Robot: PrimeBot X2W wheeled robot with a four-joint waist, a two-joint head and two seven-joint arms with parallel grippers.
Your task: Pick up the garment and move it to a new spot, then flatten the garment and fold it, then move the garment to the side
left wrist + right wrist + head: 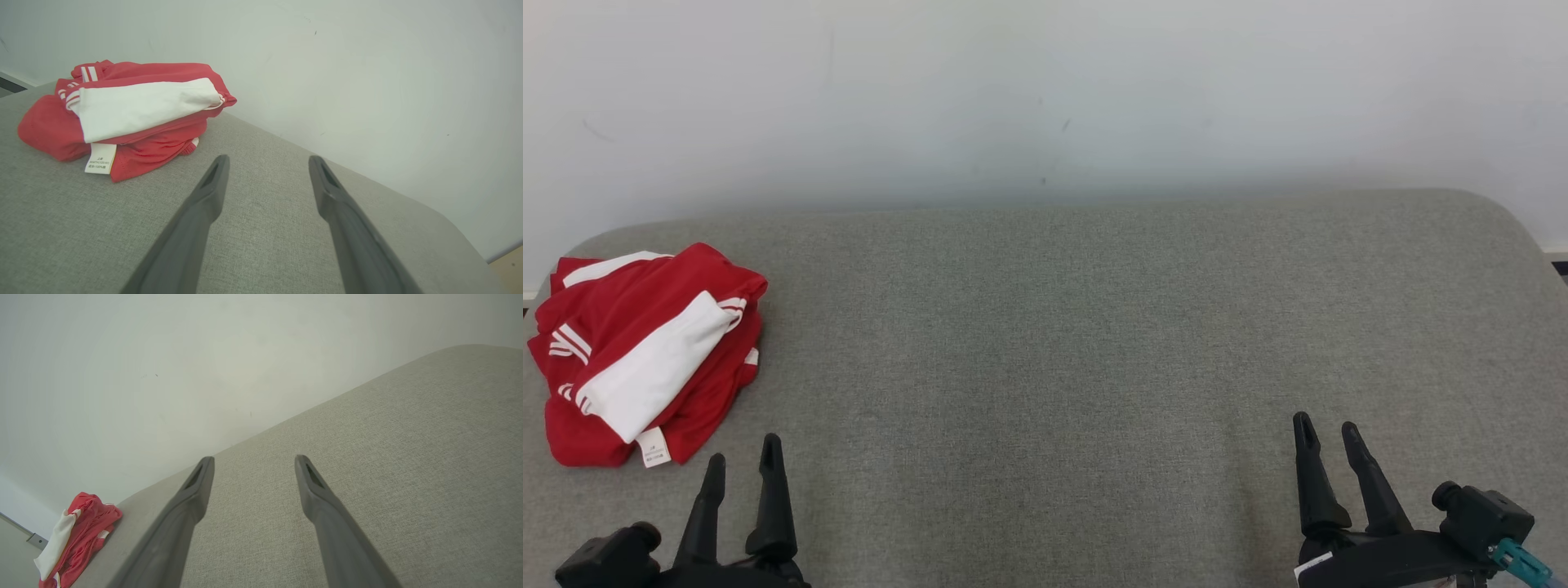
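The garment [645,351] is a red piece with white panels and stripes, bunched in a loose heap at the far left of the grey table [1045,343]; a white care label hangs at its near edge. My left gripper [743,456] stands open just in front of and to the right of the heap, nothing between its fingers. In the left wrist view the garment [130,114] lies up and left of the gripper [267,162]. My right gripper [1327,430] stands open at the lower right, far from the cloth. In the right wrist view the garment [77,535] is small at the lower left, away from the gripper [252,462].
A pale wall [1045,98] runs right behind the table's far edge. The table has rounded corners, and the heap sits close to its left edge. Bare grey cloth surface stretches between the two grippers.
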